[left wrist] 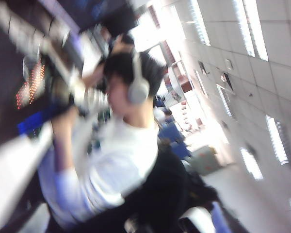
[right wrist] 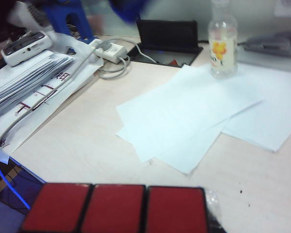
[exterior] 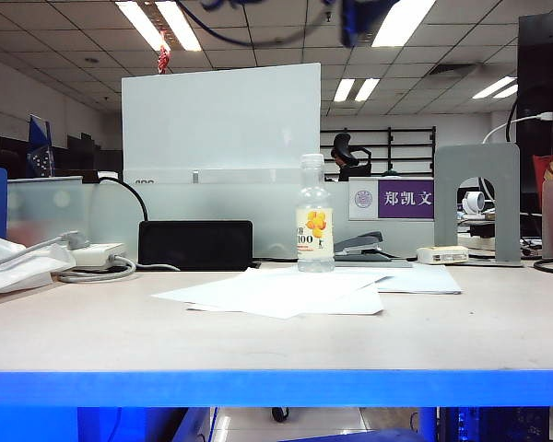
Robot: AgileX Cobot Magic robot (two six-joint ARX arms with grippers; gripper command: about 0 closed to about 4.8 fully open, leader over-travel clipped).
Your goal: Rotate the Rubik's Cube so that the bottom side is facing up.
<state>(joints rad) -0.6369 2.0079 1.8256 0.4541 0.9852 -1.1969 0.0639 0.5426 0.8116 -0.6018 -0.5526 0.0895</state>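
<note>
Red row of the Rubik's Cube [right wrist: 114, 208] lines the bottom of our right wrist view, right up against the lens.

We figure the right gripper is clamped on it, lifted above the table [right wrist: 87, 150] for turning; left gripper unseen, can't tell.

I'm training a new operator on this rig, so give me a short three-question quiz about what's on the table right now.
1. True or false: the bottle lies on its side.
2. The Rubik's Cube face in the right wrist view is: A red, B yellow, C green.
3. In the exterior view, the stapler sits to the bottle's ____.
Key: 1 false, it stands upright; 2 A; 3 right. Neither pincer shows in any view.
</note>
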